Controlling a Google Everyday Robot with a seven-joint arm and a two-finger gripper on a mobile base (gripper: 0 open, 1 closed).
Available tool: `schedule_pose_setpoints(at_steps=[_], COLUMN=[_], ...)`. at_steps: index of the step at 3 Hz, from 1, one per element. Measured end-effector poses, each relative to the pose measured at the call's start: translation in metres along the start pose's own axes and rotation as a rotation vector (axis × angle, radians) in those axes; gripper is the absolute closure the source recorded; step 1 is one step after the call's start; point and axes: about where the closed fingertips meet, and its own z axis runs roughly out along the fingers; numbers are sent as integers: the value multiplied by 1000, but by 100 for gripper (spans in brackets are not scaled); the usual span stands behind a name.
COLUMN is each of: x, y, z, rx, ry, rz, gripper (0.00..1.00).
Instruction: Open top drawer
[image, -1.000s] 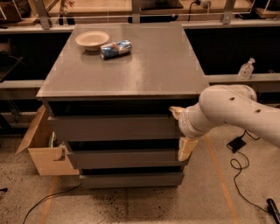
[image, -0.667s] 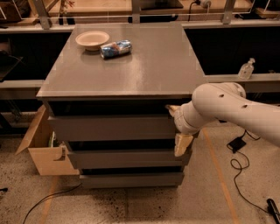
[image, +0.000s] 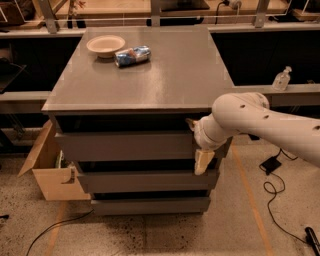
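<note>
The top drawer is the wide matte-grey flat front just under the grey cabinet top; it stands about flush with the cabinet, with a dark gap above it. Two shorter grey drawer fronts lie below it, the middle one and the bottom one. My gripper is near the right end of the top drawer front, at the end of the white arm that comes in from the right. A cream finger hangs down near the drawer's right edge.
A cream bowl and a crushed blue can lie on the cabinet top at the back left. An open cardboard box stands on the floor left of the cabinet. Cables lie on the floor to the right. A clear bottle stands on the right shelf.
My arm and gripper have shifted left along the top drawer front, farther in from its right end. The drawers show no movement.
</note>
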Motion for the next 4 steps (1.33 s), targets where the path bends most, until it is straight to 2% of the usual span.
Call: schedule_pose_setpoints(at_steps=[1,2,3,4], x=[0,0,-1,-1], y=[-4,-8,-4,17], z=[13,22,26,18], rx=[-14,-25,-49,-100], ry=[-6,-13,-20,-41], rz=[9,15,21,29], gripper=[0,16,40,62])
